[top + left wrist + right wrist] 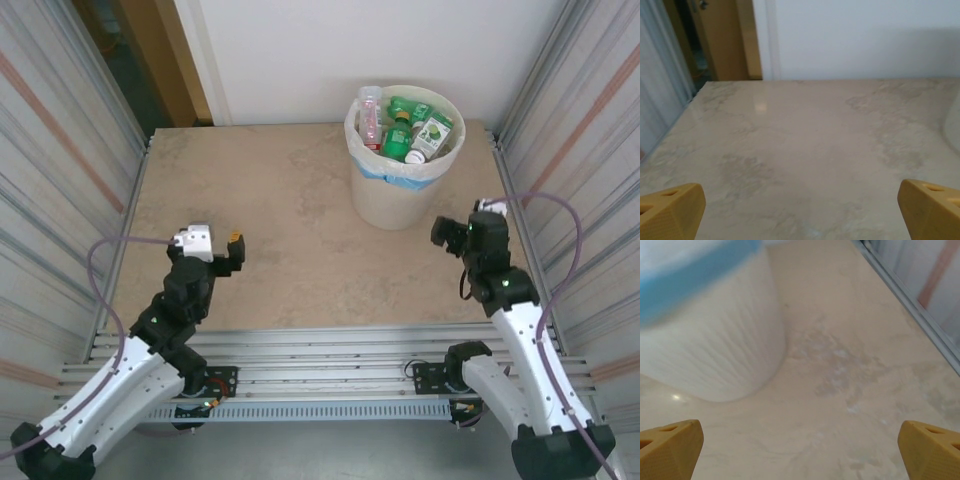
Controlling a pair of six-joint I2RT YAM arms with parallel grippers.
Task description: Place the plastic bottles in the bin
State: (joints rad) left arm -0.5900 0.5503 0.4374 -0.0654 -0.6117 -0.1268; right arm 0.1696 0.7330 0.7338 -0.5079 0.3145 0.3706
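Both grippers were wide open, nothing held. Right gripper (447,233): its wrist view had the two yellow fingertips (670,445) at opposite edges of the frame with bare table (280,210) between them. Left gripper (231,252): same story, tips fully spread, only table ahead.

Key relation: the right gripper hung just beside the bin (395,205), off its near-right side. I judged it to be below rim height, since the wrist camera looked along the table at the bin's ribbed wall, with the blue edge of the bag (685,285) up to the gripper's front-left. The left gripper was well apart from the bin, off its near-left side, aimed past the bin's left flank.

Bottles (402,135): every one I could see was inside the bin, standing on end or leaning, most caps up. A clear one sat at the far-left rim, green ones in the middle, and a green-and-white-labelled one leaned at the right. The pile reached about rim level.

Judgement: the right arm was much the nearer to the bin, so any further drop would fall to it, going up and over the near-right rim. With the bin that full, the job looked at or near its end. A late bottle could roll off the pile.
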